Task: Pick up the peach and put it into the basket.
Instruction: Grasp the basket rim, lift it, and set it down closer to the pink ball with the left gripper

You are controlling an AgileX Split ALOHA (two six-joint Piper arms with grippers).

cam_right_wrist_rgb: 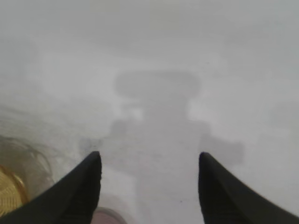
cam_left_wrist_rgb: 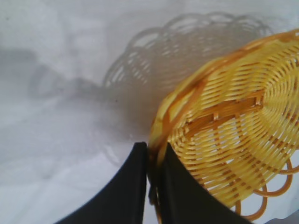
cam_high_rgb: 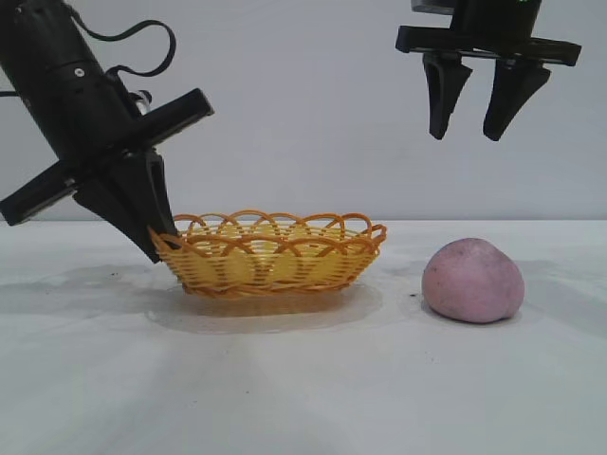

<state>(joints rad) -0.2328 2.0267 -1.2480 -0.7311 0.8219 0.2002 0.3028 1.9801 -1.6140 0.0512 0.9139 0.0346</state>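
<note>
Peach (cam_high_rgb: 472, 281) sits on the table (cam_high_rgb: 303, 389) at right, well apart from the basket (cam_high_rgb: 270, 252); the left gripper (cam_high_rgb: 152, 242) pinches the basket's left rim (fingers clamped). High above the peach, the right gripper (cam_high_rgb: 469, 128) hangs spread, holding nothing.

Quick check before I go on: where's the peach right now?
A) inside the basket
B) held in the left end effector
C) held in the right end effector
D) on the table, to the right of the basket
D: the peach sits on the table apart from the basket, below the open, empty right end effector; the left end effector is shut on the basket's rim.
</note>
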